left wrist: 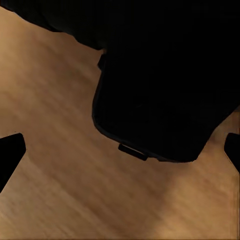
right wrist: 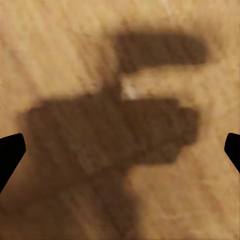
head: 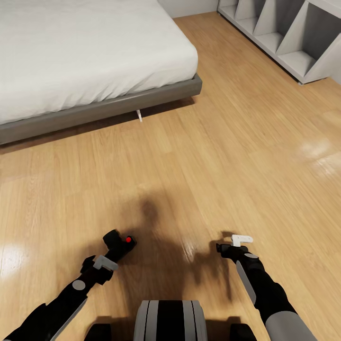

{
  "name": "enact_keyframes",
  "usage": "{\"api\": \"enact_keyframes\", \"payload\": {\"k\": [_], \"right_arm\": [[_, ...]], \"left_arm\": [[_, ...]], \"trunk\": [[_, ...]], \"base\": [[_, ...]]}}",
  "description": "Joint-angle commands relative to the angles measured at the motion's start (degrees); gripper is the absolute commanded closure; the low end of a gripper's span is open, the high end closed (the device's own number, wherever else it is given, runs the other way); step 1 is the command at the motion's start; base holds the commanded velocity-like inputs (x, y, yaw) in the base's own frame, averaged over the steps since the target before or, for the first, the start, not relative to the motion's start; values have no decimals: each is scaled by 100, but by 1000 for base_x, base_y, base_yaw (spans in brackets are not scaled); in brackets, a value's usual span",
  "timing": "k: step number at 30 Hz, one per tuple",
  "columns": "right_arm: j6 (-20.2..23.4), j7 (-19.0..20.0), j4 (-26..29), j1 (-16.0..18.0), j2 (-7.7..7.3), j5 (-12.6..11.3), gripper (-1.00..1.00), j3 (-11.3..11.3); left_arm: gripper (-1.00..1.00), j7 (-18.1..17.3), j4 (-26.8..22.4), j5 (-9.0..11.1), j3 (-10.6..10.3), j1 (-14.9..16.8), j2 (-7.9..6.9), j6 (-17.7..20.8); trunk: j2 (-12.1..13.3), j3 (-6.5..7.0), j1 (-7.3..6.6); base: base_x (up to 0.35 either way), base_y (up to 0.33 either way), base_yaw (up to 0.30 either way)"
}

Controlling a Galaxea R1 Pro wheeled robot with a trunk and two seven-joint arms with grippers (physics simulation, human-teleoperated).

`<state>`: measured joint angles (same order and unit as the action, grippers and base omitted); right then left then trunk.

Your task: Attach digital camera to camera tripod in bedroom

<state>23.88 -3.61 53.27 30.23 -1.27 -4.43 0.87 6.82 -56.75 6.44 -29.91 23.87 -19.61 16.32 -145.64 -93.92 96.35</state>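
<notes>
Jaws of the left gripper (head: 118, 244) clamp the small black digital camera with a red round spot (head: 124, 242), at seven o'clock above the light wood plank floor (head: 199, 156), its lens direction unclear. The right gripper (head: 227, 247) jaws gape, empty. No writing is legible.

Glossy wood plank floor (head: 213, 156), grey-framed white bed (head: 85, 57), grey shelving (head: 293, 38).
</notes>
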Motion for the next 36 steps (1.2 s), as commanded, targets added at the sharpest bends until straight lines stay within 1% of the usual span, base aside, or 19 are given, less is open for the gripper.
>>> {"api": "enact_keyframes", "payload": {"k": [1,5,6,7,10,15,18,36], "right_arm": [[28,-33,9,1,-2,-48,-100,-7],[28,-28,8,1,-4,-45,-100,-4],[21,-26,-2,-8,-37,-12,-100,1],[22,-26,-2,-8,-33,22,-100,1],[24,-26,-4,-8,-19,19,-100,1],[27,-30,-7,-8,13,8,-100,1],[28,-32,-7,-8,1,15,-100,1],[29,-36,-4,-8,-14,21,-100,-2]], "left_arm": [[-100,16,-5,58,-32,5,-10,-17],[-100,-96,7,55,-36,4,-9,-203],[-100,-129,40,22,-70,3,-43,-235],[-100,-161,72,-10,-101,2,-44,-266],[-100,-257,166,-17,-114,0,-39,-307],[-100,-187,111,33,-123,-3,-14,-247],[-100,-163,96,53,-126,-4,6,-224],[-100,-146,84,68,-129,-5,18,-209]], "trunk": [[-2,-3,-1],[-2,-3,-1],[-2,-3,-1],[-2,-3,-1],[-2,-3,-1],[-2,-3,-1],[-2,-3,-1],[-2,-3,-1]], "base": [[0,0,0],[0,0,0],[0,0,0],[0,0,0],[0,0,0],[0,0,0],[0,0,0],[0,0,0]]}}
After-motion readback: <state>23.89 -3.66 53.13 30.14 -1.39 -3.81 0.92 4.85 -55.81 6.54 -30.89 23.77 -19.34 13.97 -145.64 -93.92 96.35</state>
